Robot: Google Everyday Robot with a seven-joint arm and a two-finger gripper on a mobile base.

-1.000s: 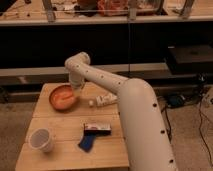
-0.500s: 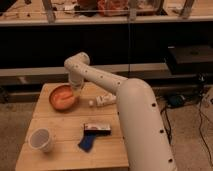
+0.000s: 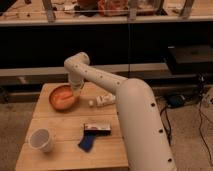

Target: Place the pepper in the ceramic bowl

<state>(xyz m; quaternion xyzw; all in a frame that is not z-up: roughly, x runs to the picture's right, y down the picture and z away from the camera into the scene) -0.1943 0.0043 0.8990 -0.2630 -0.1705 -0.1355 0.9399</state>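
The ceramic bowl (image 3: 61,97), wide, shallow and orange-terracotta with a darker rim, sits at the back left of the wooden table (image 3: 60,125). My white arm comes up from the lower right, bends at the elbow and points down. The gripper (image 3: 75,90) is at the bowl's right rim, just over its inside. I cannot pick out the pepper. It may be hidden by the gripper or lost against the bowl's orange inside.
A white cup (image 3: 41,140) stands at the front left. A blue object (image 3: 87,143) and a flat red-and-white packet (image 3: 97,129) lie at the front middle. A white bottle (image 3: 103,100) lies on its side right of the bowl. Dark shelving stands behind the table.
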